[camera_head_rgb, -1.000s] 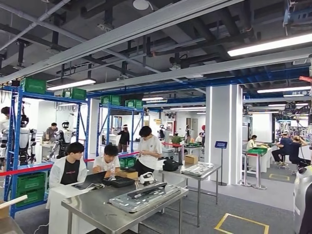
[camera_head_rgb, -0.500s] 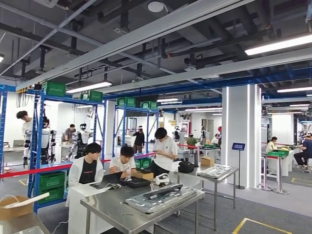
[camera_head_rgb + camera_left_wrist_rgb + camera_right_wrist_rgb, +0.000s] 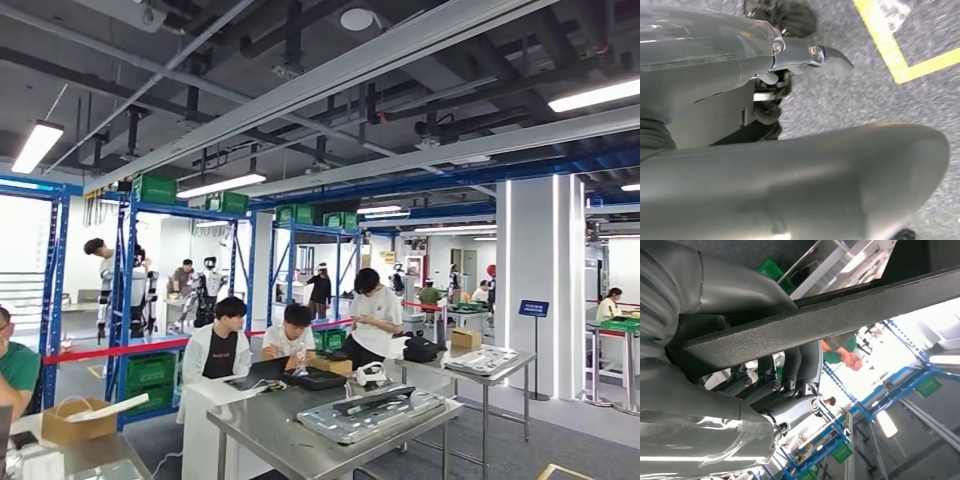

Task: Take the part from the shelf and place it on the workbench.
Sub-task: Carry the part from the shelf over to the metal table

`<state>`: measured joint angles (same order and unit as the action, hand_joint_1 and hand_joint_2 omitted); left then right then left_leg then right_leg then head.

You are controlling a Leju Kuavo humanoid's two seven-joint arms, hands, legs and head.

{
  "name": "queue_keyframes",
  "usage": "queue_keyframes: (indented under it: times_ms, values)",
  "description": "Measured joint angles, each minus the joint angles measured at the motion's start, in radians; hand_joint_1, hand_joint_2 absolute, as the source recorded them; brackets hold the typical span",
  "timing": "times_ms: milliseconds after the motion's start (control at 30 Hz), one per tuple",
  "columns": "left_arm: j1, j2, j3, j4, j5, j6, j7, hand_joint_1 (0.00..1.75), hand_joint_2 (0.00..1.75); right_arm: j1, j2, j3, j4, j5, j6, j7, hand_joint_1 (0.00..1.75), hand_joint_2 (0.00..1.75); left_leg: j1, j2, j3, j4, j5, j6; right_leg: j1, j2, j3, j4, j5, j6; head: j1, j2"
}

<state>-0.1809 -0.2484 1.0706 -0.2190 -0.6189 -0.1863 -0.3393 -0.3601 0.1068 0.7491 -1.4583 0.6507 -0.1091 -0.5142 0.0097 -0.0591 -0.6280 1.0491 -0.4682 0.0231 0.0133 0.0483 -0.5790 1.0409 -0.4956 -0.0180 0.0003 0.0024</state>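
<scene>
My right hand (image 3: pixel 734 405) grips a long flat black part (image 3: pixel 851 315); the thumb lies over one face and the dark fingers (image 3: pixel 798 370) curl under the other. My left hand (image 3: pixel 715 75) hangs over the grey floor with nothing in it, its thumb (image 3: pixel 810 185) apart from a straight finger (image 3: pixel 828 52). In the head view a steel workbench (image 3: pixel 264 430) stands ahead, low in the middle, with a silvery flat panel (image 3: pixel 370 412) lying on it. Blue shelves (image 3: pixel 124 300) with green crates stand at the left behind it.
Three people (image 3: pixel 219 345) sit or stand at a white table behind the workbench. At the left edge sits a person in green (image 3: pixel 11 370), beside a cardboard box (image 3: pixel 75 420) on another table. A second steel table (image 3: pixel 483 365) is at the right. Yellow floor tape (image 3: pixel 900 65) lies under my left hand.
The camera has turned left, so the whole scene has shifted right. The person in green, the box and more blue shelving have come into view at the left.
</scene>
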Motion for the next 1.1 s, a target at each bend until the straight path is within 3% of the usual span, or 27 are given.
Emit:
queue_keyframes:
  times_ms: [67, 133, 233, 300, 333, 433, 500, 567, 633, 667, 733, 767, 800, 833, 867, 933, 967, 1033, 1100]
  values:
    - [0.006, 0.000, 0.001, 0.000, 0.000, 0.000, 0.000, 0.00, 1.75, 0.001, 0.001, 0.000, -0.001, 0.003, -0.001, 0.002, 1.75, 1.75, 0.003, -0.007, -0.003, -0.002, 0.003, -0.009, -0.001, -0.010, 0.006, -0.018, 0.003, 0.000, 0.000, 0.000]
    - [0.010, 0.001, 0.001, 0.000, -0.001, -0.001, -0.002, 0.00, 1.75, 0.003, 0.004, 0.001, -0.002, 0.005, -0.001, 0.004, 1.75, 1.75, 0.001, 0.005, -0.012, 0.015, -0.014, -0.018, -0.007, -0.025, 0.019, -0.045, 0.011, -0.001, 0.000, 0.000]
    - [0.009, 0.002, 0.001, 0.000, -0.002, -0.001, -0.004, 0.00, 1.75, 0.009, 0.008, 0.001, -0.003, 0.007, -0.003, 0.006, 1.75, 1.75, 0.004, 0.035, -0.078, 0.160, -0.093, -0.034, -0.010, -0.051, 0.025, -0.057, 0.016, -0.003, 0.000, 0.000]
    - [0.012, 0.002, 0.001, 0.000, -0.003, -0.001, -0.004, 0.00, 1.75, 0.016, 0.007, 0.001, -0.002, 0.009, -0.004, 0.008, 1.75, 1.75, 0.011, 0.042, -0.112, 0.236, -0.112, -0.044, -0.011, -0.067, 0.025, -0.056, 0.014, -0.001, 0.000, 0.000]
    - [0.013, 0.003, 0.001, 0.000, -0.003, -0.001, -0.004, 0.00, 1.75, 0.018, 0.007, 0.002, -0.002, 0.010, -0.004, 0.009, 1.75, 1.75, 0.014, 0.046, -0.105, 0.225, -0.096, -0.049, -0.012, -0.073, 0.025, -0.055, 0.013, 0.001, 0.000, 0.000]
    - [0.011, 0.004, 0.001, 0.000, -0.004, -0.001, -0.004, 0.00, 1.75, 0.018, 0.008, 0.003, -0.002, 0.009, -0.004, 0.009, 1.75, 1.75, 0.020, 0.073, -0.016, 0.052, -0.014, -0.057, -0.014, -0.087, 0.025, -0.041, 0.001, 0.018, 0.000, 0.000]
    - [0.009, 0.004, 0.001, 0.000, -0.006, -0.001, -0.005, 0.00, 1.75, 0.018, 0.008, 0.004, -0.003, 0.009, -0.005, 0.009, 1.75, 1.75, 0.016, 0.086, 0.011, -0.005, -0.004, -0.045, -0.011, -0.093, 0.022, -0.031, -0.005, 0.030, 0.000, 0.000]
    - [0.010, 0.005, 0.001, 0.000, -0.008, -0.001, -0.005, 0.00, 1.75, 0.018, 0.008, 0.005, -0.003, 0.010, -0.006, 0.009, 1.75, 1.75, 0.010, 0.080, 0.010, -0.006, -0.006, -0.026, -0.011, -0.101, 0.023, -0.030, -0.008, 0.038, -0.001, 0.000]
    - [0.011, 0.006, 0.001, 0.000, -0.009, -0.001, -0.005, 0.00, 1.75, 0.018, 0.008, 0.006, -0.004, 0.010, -0.006, 0.009, 1.75, 1.75, 0.010, 0.071, 0.010, -0.008, -0.003, -0.013, -0.016, -0.093, 0.018, -0.010, -0.028, 0.045, -0.001, 0.000]
    - [0.009, 0.006, 0.001, 0.000, -0.010, 0.000, -0.004, 0.00, 1.75, 0.017, 0.008, 0.006, -0.004, 0.010, -0.006, 0.009, 1.75, 1.75, 0.011, 0.066, 0.010, -0.009, -0.002, -0.008, -0.018, -0.083, 0.003, 0.027, -0.054, 0.048, -0.001, 0.000]
    - [0.007, 0.006, 0.001, 0.000, -0.011, 0.001, -0.003, 0.00, 1.75, 0.018, 0.007, 0.006, -0.004, 0.010, -0.007, 0.009, 1.75, 1.75, 0.008, 0.058, 0.009, -0.009, -0.001, -0.001, -0.018, -0.063, -0.052, 0.156, -0.121, 0.049, -0.001, 0.000]
    - [0.006, 0.007, 0.001, 0.000, -0.012, 0.001, -0.003, 0.00, 1.75, 0.018, 0.006, 0.006, -0.004, 0.010, -0.007, 0.009, 1.75, 1.75, 0.006, 0.053, 0.009, -0.009, -0.001, 0.000, -0.018, -0.059, -0.082, 0.221, -0.145, 0.048, -0.001, 0.000]
    - [0.006, 0.007, 0.001, 0.000, -0.012, 0.002, -0.003, 0.00, 1.75, 0.019, 0.005, 0.006, -0.003, 0.010, -0.007, 0.009, 1.75, 1.75, 0.004, 0.048, 0.010, -0.009, -0.001, 0.001, -0.018, -0.057, -0.101, 0.258, -0.151, 0.046, -0.001, 0.000]
    - [0.005, 0.007, 0.001, 0.000, -0.013, 0.002, -0.003, 0.00, 1.75, 0.019, 0.004, 0.006, -0.003, 0.010, -0.007, 0.009, 1.75, 1.75, 0.002, 0.042, 0.010, -0.009, -0.001, 0.001, -0.017, -0.056, -0.103, 0.259, -0.138, 0.043, -0.001, 0.000]
    - [0.005, 0.008, 0.001, 0.000, -0.014, 0.002, -0.003, 0.00, 1.75, 0.019, 0.004, 0.006, -0.003, 0.010, -0.007, 0.009, 1.75, 1.75, 0.000, 0.034, 0.012, -0.009, -0.001, 0.001, -0.016, -0.052, -0.084, 0.216, -0.106, 0.039, -0.001, 0.000]
    - [0.001, 0.008, 0.001, 0.000, -0.015, 0.002, -0.003, 0.00, 1.75, 0.017, 0.005, 0.006, -0.004, 0.010, -0.007, 0.009, 1.75, 1.75, -0.002, 0.021, 0.015, -0.009, 0.000, 0.001, -0.012, -0.028, -0.024, 0.081, -0.033, 0.025, -0.001, 0.000]
    - [-0.002, 0.008, 0.001, 0.000, -0.016, 0.002, -0.002, 0.00, 1.75, 0.015, 0.005, 0.006, -0.004, 0.010, -0.007, 0.009, 1.75, 1.75, -0.002, 0.014, 0.014, -0.009, 0.000, -0.001, -0.009, -0.016, -0.001, 0.027, -0.010, 0.019, -0.001, 0.000]
    - [-0.005, 0.008, 0.001, 0.000, -0.016, 0.002, -0.002, 0.00, 1.75, 0.014, 0.006, 0.006, -0.005, 0.011, -0.007, 0.009, 1.75, 1.75, 0.001, 0.006, 0.008, -0.009, 0.004, -0.007, -0.005, -0.005, 0.013, -0.012, -0.003, 0.013, -0.001, 0.000]
    - [-0.005, 0.008, 0.001, 0.000, -0.016, 0.002, -0.002, 0.00, 1.75, 0.013, 0.008, 0.006, -0.006, 0.012, -0.007, 0.009, 1.75, 1.75, 0.004, 0.002, 0.003, -0.010, 0.006, -0.016, -0.006, -0.015, 0.015, -0.026, 0.000, 0.010, -0.001, 0.000]
